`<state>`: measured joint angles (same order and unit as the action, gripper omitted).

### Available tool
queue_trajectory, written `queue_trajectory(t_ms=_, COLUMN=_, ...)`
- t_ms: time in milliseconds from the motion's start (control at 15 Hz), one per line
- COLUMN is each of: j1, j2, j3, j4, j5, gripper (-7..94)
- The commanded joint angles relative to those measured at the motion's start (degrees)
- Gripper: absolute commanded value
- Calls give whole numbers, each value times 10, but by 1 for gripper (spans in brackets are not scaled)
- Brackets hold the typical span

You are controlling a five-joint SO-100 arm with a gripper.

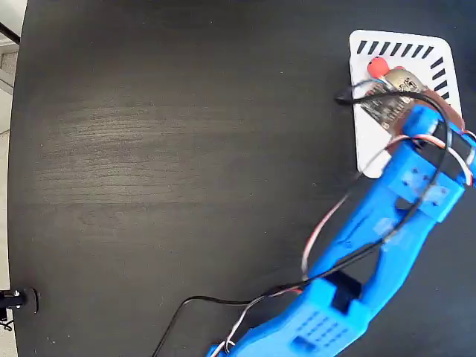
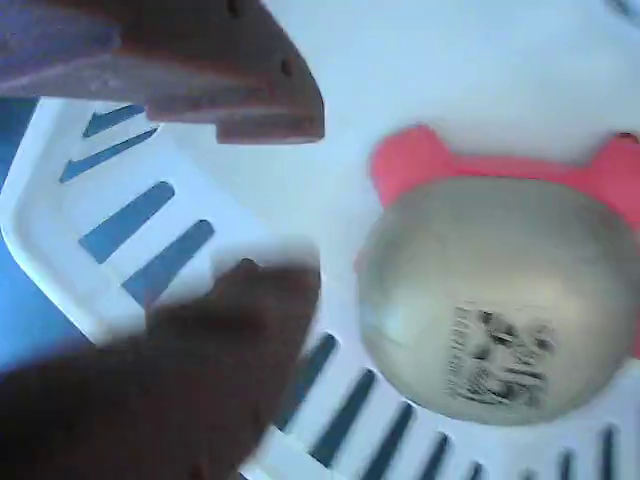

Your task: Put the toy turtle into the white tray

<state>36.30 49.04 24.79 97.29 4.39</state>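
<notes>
A: Wrist view first. Toy turtle [image 2: 500,310] sits on the white tray [image 2: 300,190], shell up, coral bits poking out behind the dome, small b/w mark facing cam. Right by the slot row at the near edge.

B: Gripper [image 2: 275,190] on it?

A: No. Both fingers are off to the left of the turtle, one up top, one blurred at bottom, bare tray showing between them. Jaws parted, nothing in them.

B: Fixed view agree?

A: Mostly. Blue arm [image 1: 357,282] reaches diagonally from bottom edge up to the tray [image 1: 368,141] at top right. Red head of the turtle [image 1: 378,67] peeks out near the slotted end; the wrist and its cabling cover most of the shell, so can't see the fingers from there.

B: Why's the turtle so near the slots, not centre?

A: My guess, arm comes in from below at an angle, so the drop point lands where its reach ends, near that far edge. Still fully inside the rim afaict.

B: Task status?

A: Looks done imo, turtle rests on tray w/o support, jaws clear of it. Rest of the dark table [image 1: 186,149] is bare.

B: Risk?

A: Lower finger is close to the shell; a careless pull-back could nudge it.
</notes>
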Motion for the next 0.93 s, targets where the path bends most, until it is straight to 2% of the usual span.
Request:
queue_trajectory(t_ms=0, j1=-45, j2=205, j3=113, j4=-67, j5=62, gripper=0)
queue_trajectory(t_ms=400, j1=-279, j2=457, j3=486, j4=-217, j5=157, gripper=-1)
queue_trajectory(t_ms=533, j1=-361, j2=514, j3=577, j4=-238, j5=182, gripper=-1)
queue_trajectory(t_ms=733, j1=-447, j2=611, j3=765, j4=-303, j5=195, gripper=-1)
queue_trajectory(t_ms=867, j1=-465, j2=681, j3=888, j4=-352, j5=187, gripper=-1)
